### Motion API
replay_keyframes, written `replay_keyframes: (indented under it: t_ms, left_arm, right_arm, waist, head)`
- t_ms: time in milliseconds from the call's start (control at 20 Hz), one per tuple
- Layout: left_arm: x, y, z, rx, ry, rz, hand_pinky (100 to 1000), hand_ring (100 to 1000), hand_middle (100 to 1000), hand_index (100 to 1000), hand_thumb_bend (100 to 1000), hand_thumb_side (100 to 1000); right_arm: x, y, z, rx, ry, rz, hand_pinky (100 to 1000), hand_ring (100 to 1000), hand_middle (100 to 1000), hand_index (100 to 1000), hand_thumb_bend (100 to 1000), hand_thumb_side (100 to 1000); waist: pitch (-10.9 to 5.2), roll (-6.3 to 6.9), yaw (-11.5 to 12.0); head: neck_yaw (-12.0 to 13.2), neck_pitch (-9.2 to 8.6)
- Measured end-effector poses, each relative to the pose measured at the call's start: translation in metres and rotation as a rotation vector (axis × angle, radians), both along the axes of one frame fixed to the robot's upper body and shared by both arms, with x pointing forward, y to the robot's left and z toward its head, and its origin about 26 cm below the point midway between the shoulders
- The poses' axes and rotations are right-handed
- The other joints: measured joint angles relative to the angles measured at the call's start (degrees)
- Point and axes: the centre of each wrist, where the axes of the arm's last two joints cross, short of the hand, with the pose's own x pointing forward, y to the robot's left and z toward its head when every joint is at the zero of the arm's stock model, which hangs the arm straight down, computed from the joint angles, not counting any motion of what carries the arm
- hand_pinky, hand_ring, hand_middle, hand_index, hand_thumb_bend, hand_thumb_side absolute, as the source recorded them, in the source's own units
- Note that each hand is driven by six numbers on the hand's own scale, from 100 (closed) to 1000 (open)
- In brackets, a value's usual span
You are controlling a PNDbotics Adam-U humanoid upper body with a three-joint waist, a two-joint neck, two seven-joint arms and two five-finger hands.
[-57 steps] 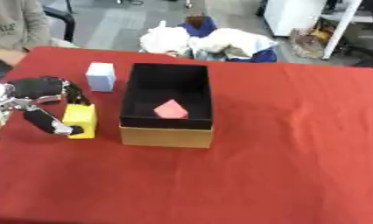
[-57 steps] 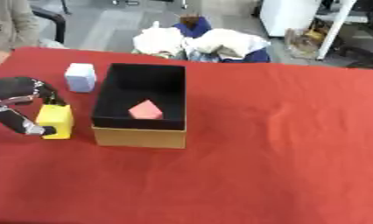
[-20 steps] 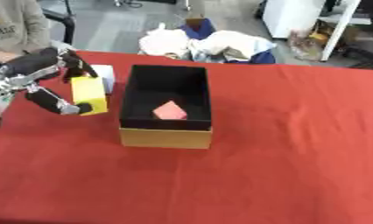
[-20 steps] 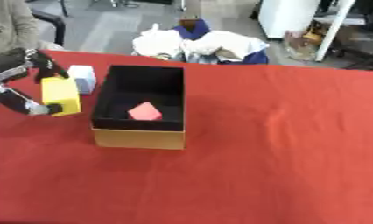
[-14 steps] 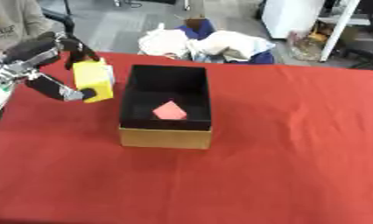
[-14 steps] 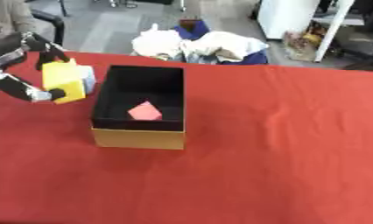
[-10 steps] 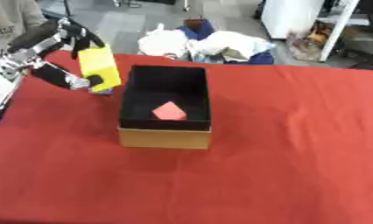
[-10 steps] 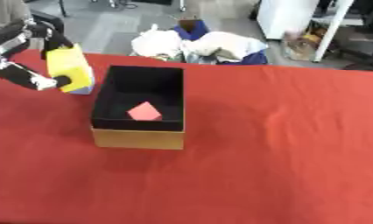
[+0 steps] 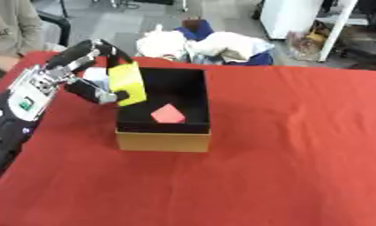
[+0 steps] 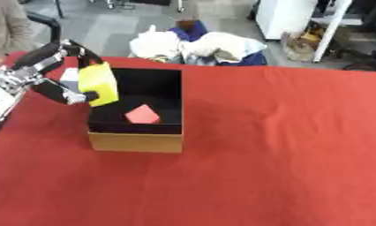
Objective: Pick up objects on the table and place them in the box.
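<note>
My left hand (image 9: 81, 73) comes in from the left, fingers and thumb curled round a yellow block (image 9: 127, 83). It holds the block in the air over the left wall of the box (image 9: 163, 140). That box is tan cardboard with a black inside, open at the top. A pink piece (image 9: 168, 114) lies on its floor. Behind my hand a white block (image 10: 68, 75) stands on the red table (image 9: 283, 145), mostly hidden. My right hand shows in neither view.
Beyond the table's far edge lies a heap of white and blue cloth (image 9: 203, 44). A person in a grey top (image 9: 13, 26) sits at the far left corner. Right of the box the red cloth stretches bare.
My left hand has lifted the yellow block off the table and carried it right, from beside the box to above its left wall. The camera has shifted too.
</note>
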Motion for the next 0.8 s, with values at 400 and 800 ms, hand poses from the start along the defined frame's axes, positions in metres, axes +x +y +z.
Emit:
replay_keyframes:
  t_ms: [400,800]
  left_arm:
    - [0.0012,-0.0050,-0.0061,0.019,-0.017,0.004,745,744,782,867,466,892]
    - [-0.0014,-0.0041,-0.0037,0.012,-0.070,0.027,764,764,804,889,497,872]
  right_arm:
    - [0.0004,-0.0001,-0.0010,0.005,0.003,0.002,822,718,750,948,100,498]
    - [0.0007,-0.0002,-0.0016,0.006,0.006,0.002,822,719,751,948,100,510]
  waist:
    - [0.14,-0.05,0.0]
    - [0.14,-0.02,0.3]
  head:
    - [0.1,-0.02]
    - [0.1,-0.02]
